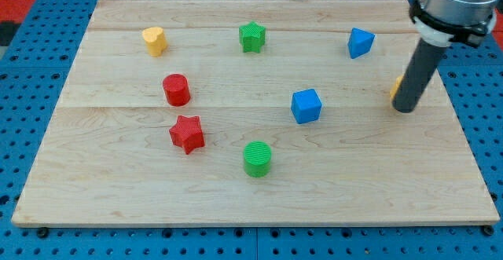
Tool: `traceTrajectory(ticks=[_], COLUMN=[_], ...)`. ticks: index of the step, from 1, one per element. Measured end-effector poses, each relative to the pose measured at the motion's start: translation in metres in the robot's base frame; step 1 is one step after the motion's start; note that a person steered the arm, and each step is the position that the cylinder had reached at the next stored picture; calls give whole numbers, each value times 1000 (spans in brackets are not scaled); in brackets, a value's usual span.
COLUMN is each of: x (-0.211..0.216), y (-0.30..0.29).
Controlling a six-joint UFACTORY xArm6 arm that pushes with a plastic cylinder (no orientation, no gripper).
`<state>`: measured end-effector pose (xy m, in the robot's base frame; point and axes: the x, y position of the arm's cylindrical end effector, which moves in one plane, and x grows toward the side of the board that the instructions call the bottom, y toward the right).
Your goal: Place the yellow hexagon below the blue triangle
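Observation:
The blue triangle (pixel 360 42) lies near the view's top right of the wooden board (pixel 236 189). The yellow hexagon (pixel 397 88) is mostly hidden behind my rod; only a thin orange-yellow sliver shows at the rod's left side, below and to the right of the blue triangle. My tip (pixel 404 108) rests on the board at the right, touching or right beside the hexagon on its near side.
A yellow heart (pixel 155 40) sits at the top left, a green star (pixel 252 36) at the top centre. A red cylinder (pixel 176 89) and red star (pixel 187 133) lie at left. A blue cube (pixel 306 106) and green cylinder (pixel 257 159) lie mid-board.

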<state>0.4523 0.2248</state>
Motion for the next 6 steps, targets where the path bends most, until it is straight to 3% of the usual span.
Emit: traceTrajectory(ticks=[1,2,4,6], x=[12,-12,-19,-19], y=[25,37,-40,14])
